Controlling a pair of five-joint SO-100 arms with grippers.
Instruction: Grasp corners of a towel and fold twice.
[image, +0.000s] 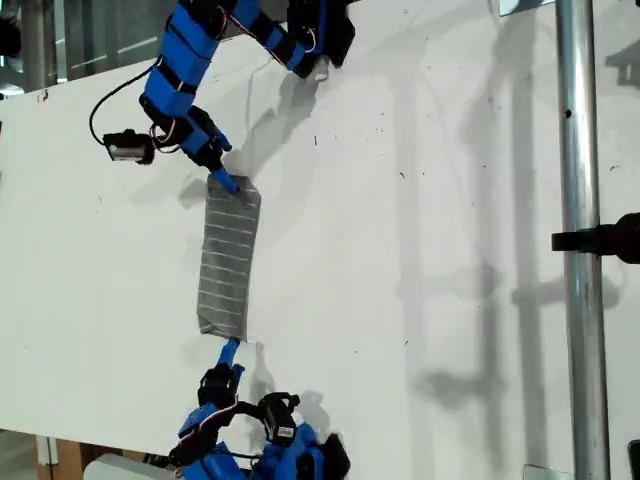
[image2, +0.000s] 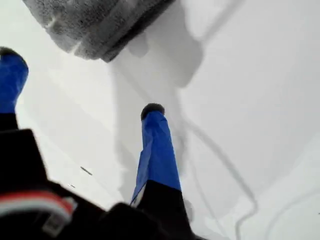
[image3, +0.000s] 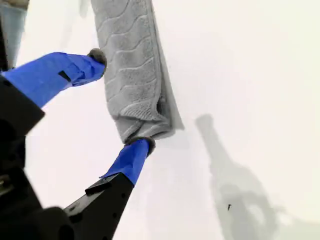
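Blue jaws of my first gripper (image2: 82, 82) fill the first wrist view, spread wide with nothing between them. One black-capped fingertip (image2: 152, 110) stands over bare white table (image2: 240, 100), and the towel (image2: 95, 25) lies just ahead of the tips, apart from both.

In the exterior view that gripper (image: 229, 350) sits at the upper left of the frame, by the upper end of the towel (image: 228, 260). The single grey striped towel lies as a narrow strip running up and down the frame, left of centre on the table (image: 420, 250).

My second gripper (image3: 120, 100) is also spread, its jaws straddling the near end of the towel (image3: 130, 60). One fingertip (image3: 143, 144) hovers over the end of the cloth at a corner (image3: 131, 134); the other (image3: 96, 56) hovers over the long edge. It is not pinching the cloth. Stacked layers show at this end of the strip.

Seen from outside, this gripper (image: 224, 180) is at the towel's lower end in the lower centre-left of the frame.

Count: one towel, two blue arms, two grippers, both open. One metal pole (image: 580, 200) runs down the right of the exterior view.
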